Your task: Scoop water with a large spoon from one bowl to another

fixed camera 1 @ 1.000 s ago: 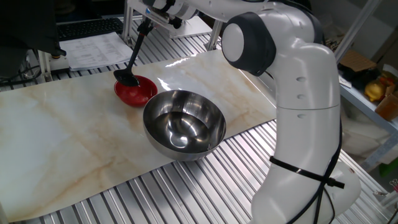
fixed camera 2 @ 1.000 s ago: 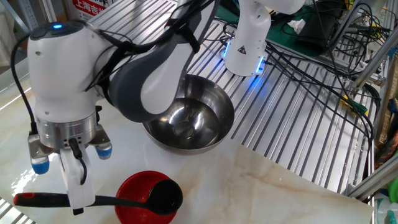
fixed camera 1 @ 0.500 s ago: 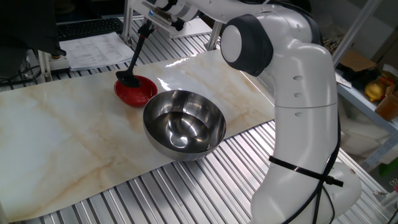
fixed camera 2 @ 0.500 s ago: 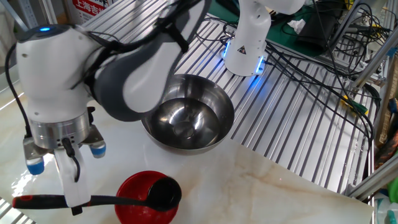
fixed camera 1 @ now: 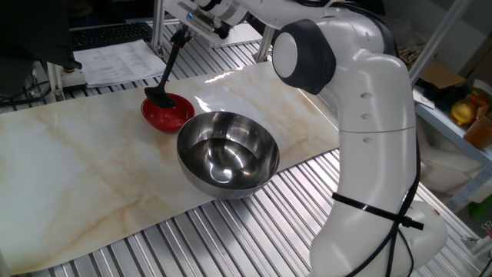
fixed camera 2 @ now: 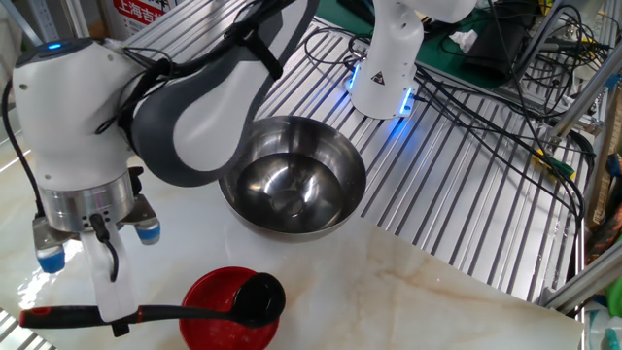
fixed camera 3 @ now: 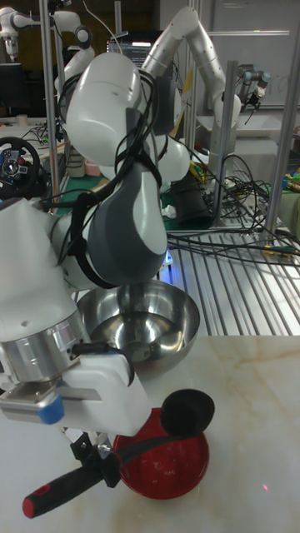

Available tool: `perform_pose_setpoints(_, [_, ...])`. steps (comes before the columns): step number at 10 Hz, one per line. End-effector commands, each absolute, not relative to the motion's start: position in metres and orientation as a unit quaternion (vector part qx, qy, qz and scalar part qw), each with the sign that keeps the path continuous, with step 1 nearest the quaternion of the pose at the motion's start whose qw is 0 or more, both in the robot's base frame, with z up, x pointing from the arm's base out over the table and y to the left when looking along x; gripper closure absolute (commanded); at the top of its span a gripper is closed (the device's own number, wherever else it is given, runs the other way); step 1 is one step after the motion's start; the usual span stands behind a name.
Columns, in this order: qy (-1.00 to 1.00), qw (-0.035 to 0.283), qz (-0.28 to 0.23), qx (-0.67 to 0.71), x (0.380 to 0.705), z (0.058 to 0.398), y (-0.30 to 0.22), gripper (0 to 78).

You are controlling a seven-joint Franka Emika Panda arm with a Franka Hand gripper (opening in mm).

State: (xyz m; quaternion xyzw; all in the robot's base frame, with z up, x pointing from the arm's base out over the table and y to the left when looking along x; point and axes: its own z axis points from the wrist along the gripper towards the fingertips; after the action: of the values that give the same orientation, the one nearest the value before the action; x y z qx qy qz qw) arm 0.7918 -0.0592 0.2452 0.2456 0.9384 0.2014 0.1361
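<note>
My gripper (fixed camera 2: pixel 110 313) is shut on the thin handle of the large spoon (fixed camera 2: pixel 260 297), a black ladle with a red handle tip. The handle lies nearly level in the other fixed view. Its round scoop (fixed camera 3: pixel 187 412) is tipped on edge over the small red bowl (fixed camera 3: pixel 167 468), at the rim farthest from the gripper. The ladle's scoop (fixed camera 1: pixel 158 97) meets the red bowl (fixed camera 1: pixel 171 114) at its far right edge. The big steel bowl (fixed camera 1: pixel 227 152) stands beside it, its inside (fixed camera 2: pixel 292 177) full of shine. Water cannot be made out in the scoop.
The bowls rest on a marble-look board (fixed camera 1: pixel 77 169) laid over a ribbed metal table (fixed camera 1: pixel 231 238). Papers and a keyboard (fixed camera 1: pixel 115 54) lie behind. Cables and a second robot base (fixed camera 2: pixel 384 68) are at the far side. My own arm (fixed camera 1: pixel 369 115) rises to the right.
My wrist has drifted a little to the left in the other fixed view. The ladle's scoop stays over the red bowl, barely shifted.
</note>
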Motion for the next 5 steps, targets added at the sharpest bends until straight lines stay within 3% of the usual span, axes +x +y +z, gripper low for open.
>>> perform_pose_setpoints(1, [0.936, 0.127, 0.224, 0.241, 0.7934, 0.2473, -0.0606, 76.4])
perform_pose_setpoints(5, [0.932, 0.119, 0.245, 0.239, 0.7939, 0.2468, -0.0614, 76.4])
